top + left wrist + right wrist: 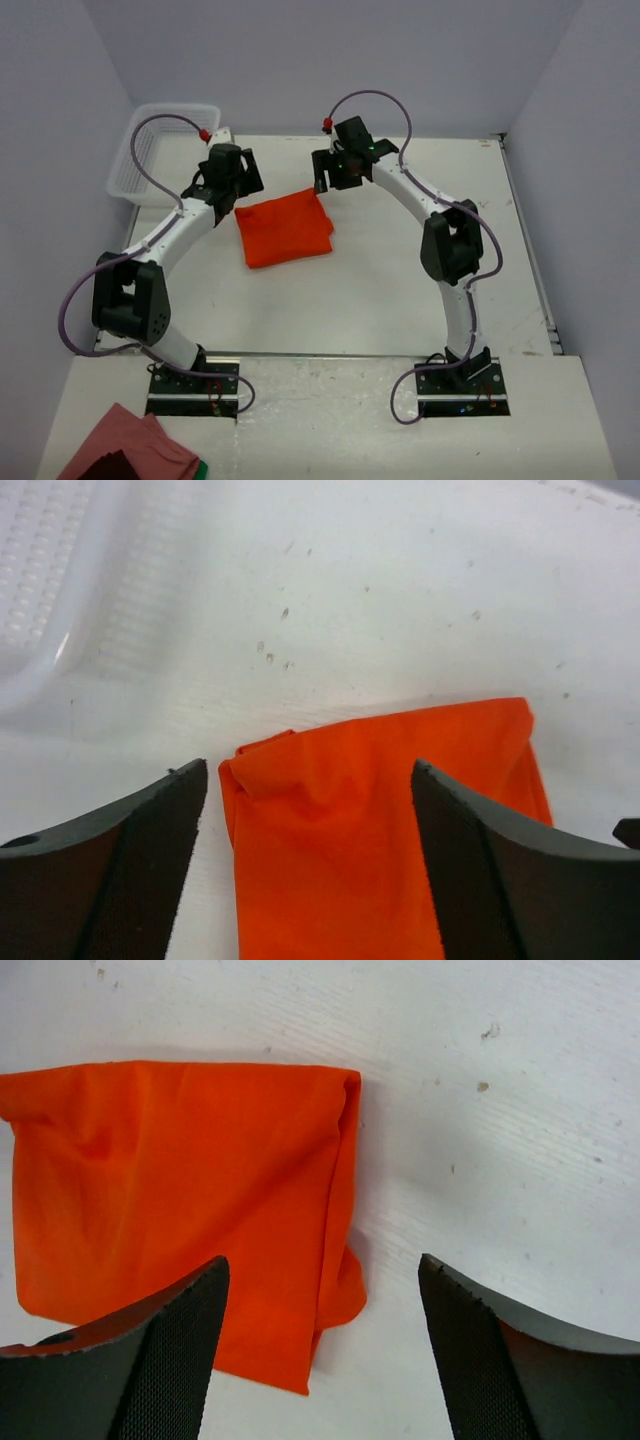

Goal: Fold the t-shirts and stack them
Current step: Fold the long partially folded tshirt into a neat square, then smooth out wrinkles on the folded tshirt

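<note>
A folded bright orange-red t-shirt [284,228] lies flat on the white table between the two arms. My left gripper [236,188] hovers over the shirt's far left corner, jaws wide open and empty. In the left wrist view the shirt [370,820] lies under and between the open fingers of the left gripper [310,770]. My right gripper [335,175] hovers over the shirt's far right corner, also open and empty. In the right wrist view the shirt [180,1180] lies to the left, its folded edge just under the right gripper [323,1260].
A white plastic basket [160,150] stands at the far left corner of the table, and its wall shows in the left wrist view [60,600]. A dark pink cloth [125,450] lies on the near ledge at bottom left, beside the left arm's base.
</note>
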Controlling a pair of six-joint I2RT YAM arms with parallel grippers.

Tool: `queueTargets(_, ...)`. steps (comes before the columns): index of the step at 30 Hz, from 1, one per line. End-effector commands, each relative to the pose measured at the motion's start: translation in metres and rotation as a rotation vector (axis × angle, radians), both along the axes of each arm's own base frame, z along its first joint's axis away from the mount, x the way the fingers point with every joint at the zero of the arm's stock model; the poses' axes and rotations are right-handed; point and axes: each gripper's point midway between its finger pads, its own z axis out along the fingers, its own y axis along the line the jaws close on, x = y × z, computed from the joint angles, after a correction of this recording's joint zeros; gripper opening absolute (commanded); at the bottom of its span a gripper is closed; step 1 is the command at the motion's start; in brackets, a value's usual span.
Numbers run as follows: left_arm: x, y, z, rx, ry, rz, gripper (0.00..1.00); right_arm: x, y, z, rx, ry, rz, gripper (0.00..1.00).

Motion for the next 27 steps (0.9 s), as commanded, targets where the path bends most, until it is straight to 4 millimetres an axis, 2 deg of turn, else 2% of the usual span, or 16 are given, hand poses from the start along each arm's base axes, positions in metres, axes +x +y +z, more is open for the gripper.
queueTargets(1, 0.008, -0.007, 0.055, -0.009, -0.112, -0.028, 0.78, -0.009, -0.017, 0.072, 0.025, -0.133, -0.058, 0.72)
queueTargets(2, 0.004, -0.019, 0.053, -0.023, -0.105, -0.068, 0.74, -0.014, -0.019, 0.071, 0.041, -0.11, -0.088, 0.65)
queueTargets(3, -0.001, -0.029, 0.048, -0.054, -0.094, -0.117, 0.66, -0.027, -0.022, 0.067, 0.052, -0.087, -0.092, 0.49)
queueTargets(4, -0.003, -0.038, 0.044, -0.084, -0.091, -0.158, 0.38, -0.035, -0.019, 0.065, 0.081, -0.057, -0.083, 0.0)
queueTargets(5, -0.006, -0.047, 0.04, -0.129, -0.085, -0.198, 0.16, -0.05, -0.018, 0.05, 0.107, 0.021, -0.102, 0.0)
queueTargets(6, -0.013, -0.064, 0.029, -0.195, -0.059, -0.276, 0.0, -0.057, -0.008, 0.053, 0.167, 0.047, -0.064, 0.0)
queueTargets(8, -0.019, -0.084, 0.021, -0.306, -0.044, -0.366, 0.0, -0.088, 0.022, 0.059, 0.329, 0.19, 0.077, 0.0)
queueTargets(9, -0.023, -0.102, 0.02, -0.383, -0.065, -0.464, 0.0, -0.091, 0.031, 0.054, 0.392, 0.201, 0.104, 0.0)
queueTargets(10, -0.026, -0.109, 0.018, -0.424, -0.063, -0.501, 0.0, -0.098, 0.037, 0.052, 0.434, 0.242, 0.13, 0.0)
queueTargets(12, -0.028, -0.119, 0.012, -0.496, -0.047, -0.566, 0.0, -0.116, 0.054, 0.062, 0.553, 0.347, 0.247, 0.0)
queueTargets(13, -0.029, -0.122, 0.011, -0.515, -0.038, -0.59, 0.0, -0.118, 0.06, 0.051, 0.578, 0.404, 0.273, 0.0)
queueTargets(16, -0.029, -0.129, 0.006, -0.579, -0.032, -0.654, 0.0, -0.12, 0.067, 0.043, 0.642, 0.48, 0.301, 0.0)
queueTargets(17, -0.027, -0.126, 0.005, -0.588, -0.031, -0.654, 0.0, -0.121, 0.07, 0.031, 0.655, 0.532, 0.297, 0.0)
queueTargets(19, -0.023, -0.126, -0.002, -0.611, -0.024, -0.666, 0.0, -0.124, 0.075, 0.03, 0.713, 0.585, 0.349, 0.0)
queueTargets(20, -0.02, -0.123, -0.006, -0.617, -0.02, -0.661, 0.0, -0.124, 0.077, 0.018, 0.724, 0.637, 0.335, 0.0)
queueTargets(27, -0.007, -0.121, -0.05, -0.708, 0.043, -0.655, 0.0, -0.114, 0.082, -0.028, 0.705, 0.786, 0.227, 0.0)
